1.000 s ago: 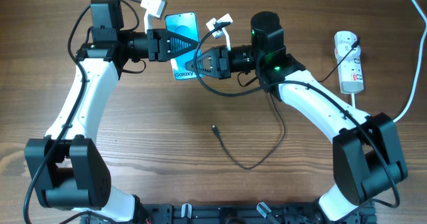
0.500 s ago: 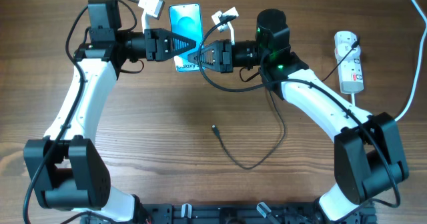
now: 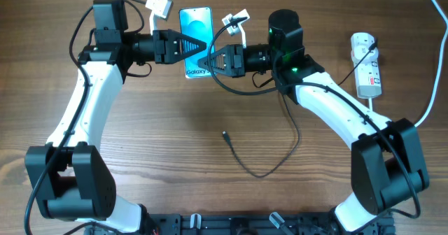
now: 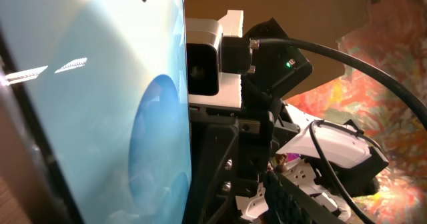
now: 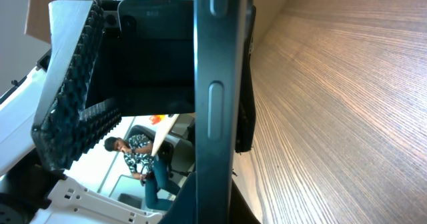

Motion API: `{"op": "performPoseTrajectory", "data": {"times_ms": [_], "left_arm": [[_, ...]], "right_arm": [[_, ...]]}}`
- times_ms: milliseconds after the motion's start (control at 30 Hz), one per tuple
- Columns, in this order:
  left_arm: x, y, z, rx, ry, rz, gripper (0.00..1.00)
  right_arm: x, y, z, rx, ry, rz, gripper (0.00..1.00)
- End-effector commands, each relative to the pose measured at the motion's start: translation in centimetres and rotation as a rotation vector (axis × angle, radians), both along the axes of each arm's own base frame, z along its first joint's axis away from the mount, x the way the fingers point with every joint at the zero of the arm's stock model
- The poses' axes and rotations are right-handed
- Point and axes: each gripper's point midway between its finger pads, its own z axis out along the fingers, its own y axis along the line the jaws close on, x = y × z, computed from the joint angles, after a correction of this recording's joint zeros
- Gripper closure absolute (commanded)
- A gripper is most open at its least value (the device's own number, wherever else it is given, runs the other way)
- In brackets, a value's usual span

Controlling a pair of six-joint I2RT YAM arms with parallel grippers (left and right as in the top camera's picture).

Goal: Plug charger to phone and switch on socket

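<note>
Count on the surface (image 3: 161, 144): one phone, one charger, one socket, two arms.

Phone (image 3: 196, 24): one unit, near the far edge, slightly left of the middle. The light blue screen faces up and the white label strip is at its near end. It sits between the two sets of fingers. The right wrist view shows it edge-on (image 5: 213, 117), across the wood grain and apart from it.

Left gripper (image 3: 201, 50): reaches in from the left. Its fingers run across the screen to a narrow point and are still partly open at the phone. The left wrist view shows the screen (image 4: 87, 104) filling the left side at a grazing angle.

Right gripper (image 3: 206, 59): reaches in from the right and meets the phone at its near right corner, close to the label strip. Its fingers are clamped on the phone.

Charger (image 3: 262, 174): one thin black cable, lying loose in a curve at the middle of the surface. Its plug tip (image 3: 225, 134) rests free on the wood, well apart from the phone and from both sets of fingers.

Socket (image 3: 367, 66): one white strip near the right edge, towards the far right corner, lying lengthwise from far to near. One thick white cord (image 3: 435, 95) runs along the right edge beside it. The socket is well apart from both sets of fingers.
</note>
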Motion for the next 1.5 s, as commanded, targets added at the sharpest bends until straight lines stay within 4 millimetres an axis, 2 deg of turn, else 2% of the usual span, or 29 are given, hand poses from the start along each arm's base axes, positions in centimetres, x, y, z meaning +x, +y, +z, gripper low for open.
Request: {"op": "performPoseTrajectory", "data": {"times_ms": [0, 67, 133, 167, 267, 433, 500, 567, 600, 633, 667, 700, 767, 833, 900, 933, 1033, 1100, 1167, 1200, 1267, 1433, 1467], "left_arm": [[-1.6, -0.7, 2.1, -0.033, -0.051, -0.057, 0.48], [-1.4, -0.8, 1.9, -0.024, -0.051, -0.048, 0.57], [-1.3, -0.8, 1.8, -0.017, -0.051, -0.040, 0.59], [-1.3, -0.8, 1.8, -0.017, -0.051, -0.040, 0.67], [-1.2, -0.8, 1.8, -0.014, -0.051, -0.037, 0.71], [-1.0, -0.8, 1.6, -0.001, -0.051, -0.022, 0.85], [-0.5, -0.7, 1.2, 0.024, -0.051, 0.007, 0.92], [0.1, -0.7, 0.7, 0.052, -0.049, 0.039, 0.95], [0.7, -0.5, 0.1, 0.085, -0.040, 0.077, 0.96], [1.3, -0.3, -0.8, 0.127, -0.021, 0.121, 0.96], [2.3, 0.3, -2.5, 0.209, 0.022, 0.201, 0.96], [2.7, 0.8, -3.7, 0.268, 0.059, 0.251, 0.96], [3.2, 2.3, -6.7, 0.411, 0.147, 0.355, 0.96], [2.9, 3.9, -10.1, 0.603, 0.237, 0.450, 0.96], [2.2, 4.7, -12.1, 0.736, 0.273, 0.492, 0.96], [1.6, 5.1, -13.3, 0.836, 0.293, 0.514, 0.96], [-1.0, 5.5, -15.7, 1.029, 0.397, 0.553, 0.96], [-2.8, 5.9, -17.3, 1.180, 0.427, 0.599, 0.96], [-3.5, 6.0, -18.3, 1.250, 0.429, 0.633, 0.96], [-3.9, 5.9, -18.9, 1.270, 0.443, 0.645, 0.96], [-4.5, 4.8, -20.7, 1.284, 0.463, 0.630, 0.96], [-5.3, 3.6, -25.1, 1.387, 0.482, 0.554, 0.96], [-5.4, 3.6, -25.5, 1.397, 0.482, 0.549, 0.96]], "right_arm": [[0.3, -0.4, -0.2, -0.010, 0.019, -0.016, 0.96], [0.0, -0.4, -0.2, -0.008, 0.028, 0.004, 0.96], [-0.3, -0.4, -0.2, -0.003, 0.031, 0.020, 0.96], [-0.3, -0.4, -0.2, -0.003, 0.032, 0.020, 0.96], [-0.4, -0.5, -0.5, -0.013, 0.056, 0.020, 0.96], [-0.8, -0.6, -1.2, -0.035, 0.089, 0.026, 0.96], [-1.2, -0.6, -1.1, -0.027, 0.094, 0.051, 0.96], [-1.6, -0.6, -1.0, -0.020, 0.097, 0.073, 0.95], [-1.6, -0.7, -0.9, -0.018, 0.098, 0.077, 0.91], [-1.5, -0.8, -1.0, -0.019, 0.098, 0.075, 0.86], [-1.4, -1.0, -1.0, -0.021, 0.104, 0.069, 0.77], [-1.3, -1.1, -1.1, -0.022, 0.106, 0.065, 0.73], [-0.7, -1.7, -1.1, -0.022, 0.099, 0.047, 0.52], [-0.1, -2.4, -1.5, -0.033, 0.081, 0.024, 0.40], [0.6, -3.1, -2.6, -0.069, 0.074, -0.015, 0.32], [1.2, -3.8, -4.1, -0.126, 0.068, -0.065, 0.17], [2.8, -7.0, -10.5, -0.420, 0.206, -0.297, 0.08], [2.7, -10.9, -15.0, -0.687, 0.295, -0.462, 0.06], [1.9, -12.8, -16.7, -0.807, 0.334, -0.511, 0.05], [1.6, -13.7, -17.3, -0.858, 0.348, -0.532, 0.01], [2.0, -15.1, -17.9, -0.929, 0.331, -0.587, 0.00], [2.6, -15.9, -18.0, -0.962, 0.315, -0.635, 0.00], [2.6, -15.9, -18.0, -0.962, 0.315, -0.635, 0.00]]}}
